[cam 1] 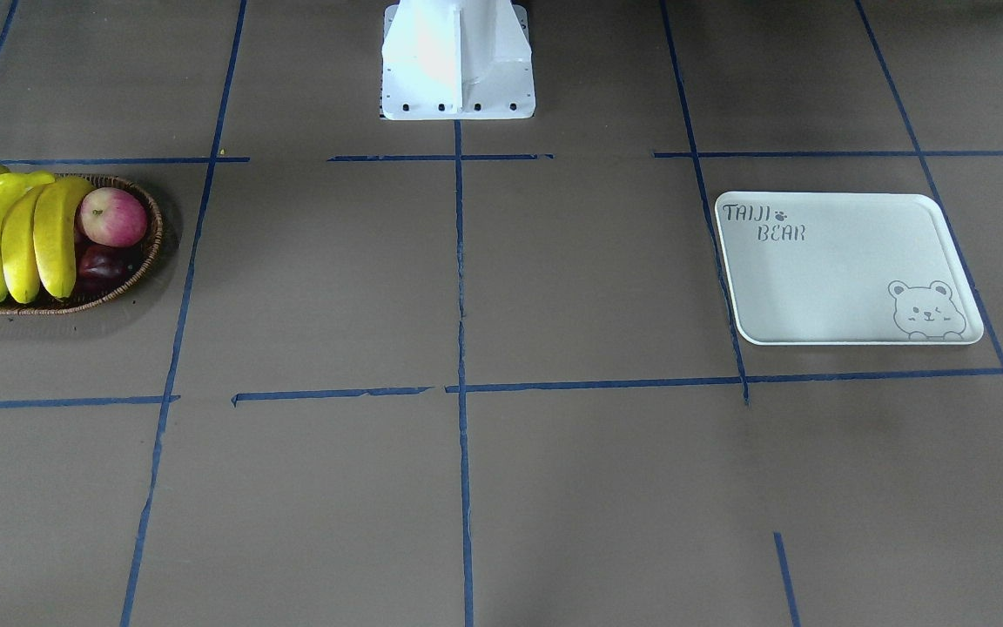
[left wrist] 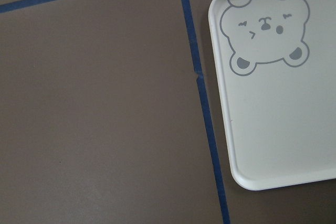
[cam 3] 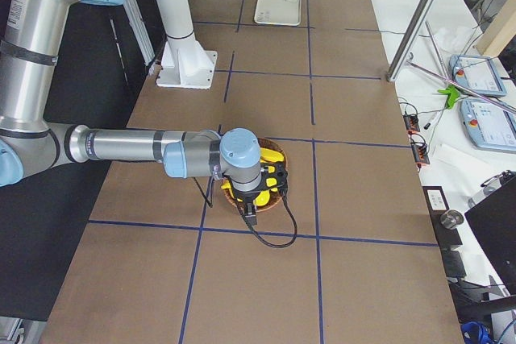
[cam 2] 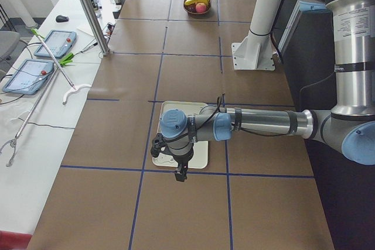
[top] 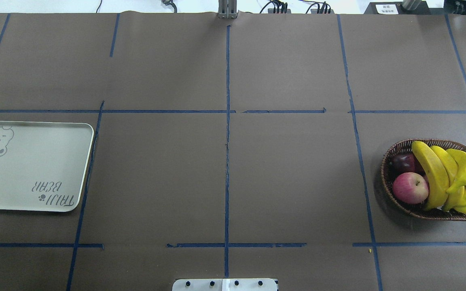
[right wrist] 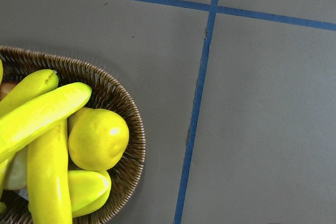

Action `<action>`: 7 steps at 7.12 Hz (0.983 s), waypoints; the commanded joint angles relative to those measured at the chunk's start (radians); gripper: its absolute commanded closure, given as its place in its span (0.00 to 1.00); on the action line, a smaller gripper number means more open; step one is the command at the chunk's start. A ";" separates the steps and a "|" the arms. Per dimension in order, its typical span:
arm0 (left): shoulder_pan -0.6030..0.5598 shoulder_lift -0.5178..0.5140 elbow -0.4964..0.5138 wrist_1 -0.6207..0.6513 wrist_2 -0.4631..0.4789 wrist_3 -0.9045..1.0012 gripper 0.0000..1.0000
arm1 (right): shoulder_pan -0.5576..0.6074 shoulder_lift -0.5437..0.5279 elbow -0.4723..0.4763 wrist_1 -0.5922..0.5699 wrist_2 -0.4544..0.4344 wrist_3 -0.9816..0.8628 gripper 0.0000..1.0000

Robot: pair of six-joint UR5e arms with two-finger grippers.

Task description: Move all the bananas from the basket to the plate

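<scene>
Over the table's right end, right gripper [cam 3: 251, 215] hangs above basket [top: 385, 173]; bananas [top: 433, 173] lie fore-aft; finger spacing cannot be told.

Brown table [top: 289, 182] gridded with blue tape [top: 227, 161], white bench [cam 2: 47, 144] beside.

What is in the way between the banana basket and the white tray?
Nothing visible. Between the basket and the plate lies only bare table crossed by flat blue tape lines. The bananas lie uncovered; the plate holds nothing.
</scene>
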 commanded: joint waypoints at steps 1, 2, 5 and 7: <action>0.003 -0.002 -0.002 0.000 0.033 0.003 0.00 | 0.000 0.001 0.000 0.000 0.000 0.002 0.00; 0.005 -0.002 -0.011 0.000 0.072 0.002 0.00 | 0.000 0.001 0.000 0.000 0.000 0.002 0.00; 0.005 -0.002 -0.015 0.002 0.064 0.000 0.00 | -0.002 0.001 0.003 0.002 0.014 0.008 0.00; 0.005 -0.002 -0.009 0.000 0.064 0.000 0.00 | -0.019 0.007 0.036 0.000 0.051 0.111 0.00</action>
